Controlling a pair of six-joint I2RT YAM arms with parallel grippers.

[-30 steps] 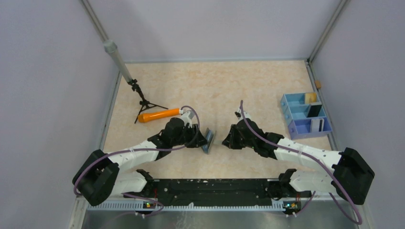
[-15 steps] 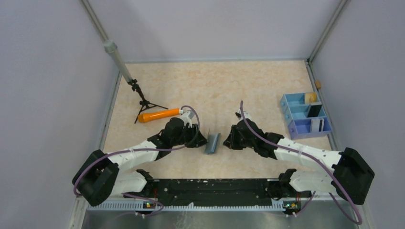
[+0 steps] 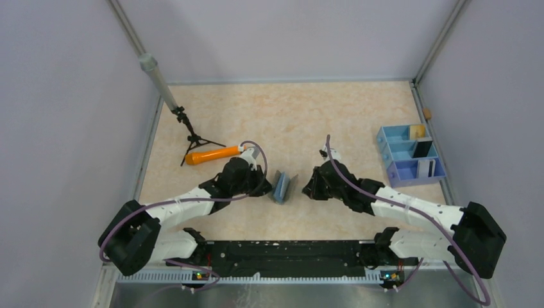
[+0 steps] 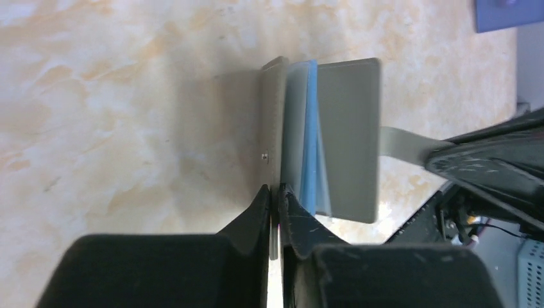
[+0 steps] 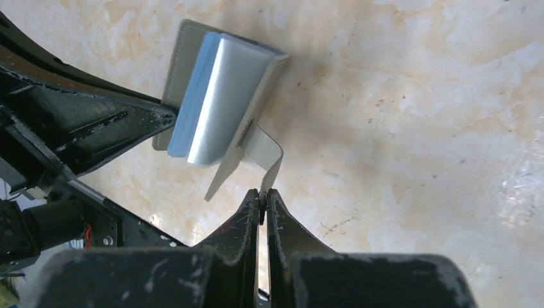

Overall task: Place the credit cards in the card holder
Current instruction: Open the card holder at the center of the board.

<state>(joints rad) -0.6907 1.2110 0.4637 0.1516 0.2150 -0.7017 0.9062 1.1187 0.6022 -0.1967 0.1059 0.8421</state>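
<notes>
The left gripper is pinching the grey, blue-lined folding card holder by one cover, the right gripper is pinching its strap; they should be easing apart evenly.

Top camera looks down over the table; both wrist cameras closely share, apparently, the card holder.

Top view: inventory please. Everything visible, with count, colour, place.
wallet: 1, grey, light blue lining, table centre, standing part open
cards: 2 visible, one black, one white, upright in tray
tray: 1, blue and lilac, table's right edge
yellowish item: 1, tray's back compartment, unidentifiable
stick: 1, orange, left of centre
tripod: 1, black, grey pole, back left
table: 1, beige marbled
left gripper: black, shut on wallet's cover
right gripper: black, shut on wallet's strap
</notes>
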